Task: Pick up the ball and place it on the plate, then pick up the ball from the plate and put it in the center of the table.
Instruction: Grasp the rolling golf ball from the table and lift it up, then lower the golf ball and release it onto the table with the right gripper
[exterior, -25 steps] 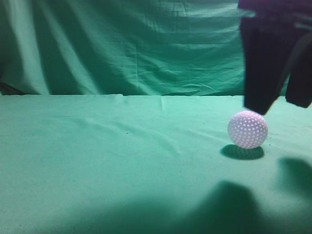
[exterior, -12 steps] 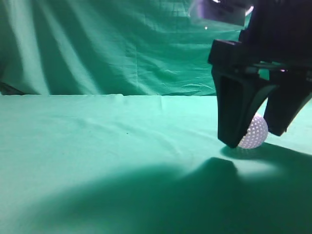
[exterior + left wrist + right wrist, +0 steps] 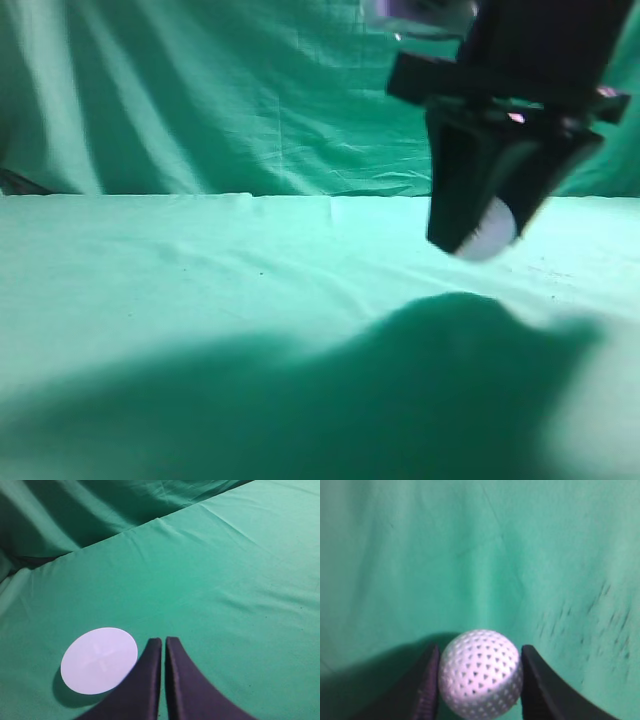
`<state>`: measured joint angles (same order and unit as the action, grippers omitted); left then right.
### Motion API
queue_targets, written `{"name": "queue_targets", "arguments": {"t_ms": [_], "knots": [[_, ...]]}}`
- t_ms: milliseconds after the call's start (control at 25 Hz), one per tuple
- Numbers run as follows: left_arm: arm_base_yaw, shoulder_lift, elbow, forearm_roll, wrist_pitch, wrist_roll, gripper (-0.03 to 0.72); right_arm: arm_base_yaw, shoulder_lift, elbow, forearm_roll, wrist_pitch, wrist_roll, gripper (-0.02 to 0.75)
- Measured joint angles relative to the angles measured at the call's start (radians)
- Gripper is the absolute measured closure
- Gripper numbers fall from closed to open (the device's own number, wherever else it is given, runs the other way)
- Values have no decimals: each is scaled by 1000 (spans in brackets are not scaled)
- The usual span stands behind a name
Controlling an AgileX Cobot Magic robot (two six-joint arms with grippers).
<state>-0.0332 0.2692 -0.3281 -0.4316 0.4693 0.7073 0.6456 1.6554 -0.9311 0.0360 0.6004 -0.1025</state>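
We see the right gripper [image 3: 490, 235] at the upper right of the exterior frame, clamped on the ball [image 3: 480, 673] and holding it clear above the table [image 3: 200, 280]. The left gripper [image 3: 163, 645], fingers pressed together, hangs just beside the white plate [image 3: 99, 660].

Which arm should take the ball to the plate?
Right. Its end effector already grips the ball, lifted off the table. The left end effector is shut and empty beside the plate.
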Motion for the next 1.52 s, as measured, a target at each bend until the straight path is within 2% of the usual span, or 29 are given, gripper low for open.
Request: {"name": "queue_targets", "arguments": {"t_ms": [360,600,880,1040,1520], "knots": [[0,-10,0,2,-3,0,688,2,55,-380,0,92,-20,423],[0,-10,0,2,-3,0,688,13,252,-664,0,176,-68,423],[0,-10,0,2,-3,0,688,74,505,-895,11,211,-129,423],[0,-10,0,2,-3,0,688,77,599,-958,43,231,-131,423],[0,-10,0,2,-5,0,688,81,645,-969,79,203,-159,423]]}}
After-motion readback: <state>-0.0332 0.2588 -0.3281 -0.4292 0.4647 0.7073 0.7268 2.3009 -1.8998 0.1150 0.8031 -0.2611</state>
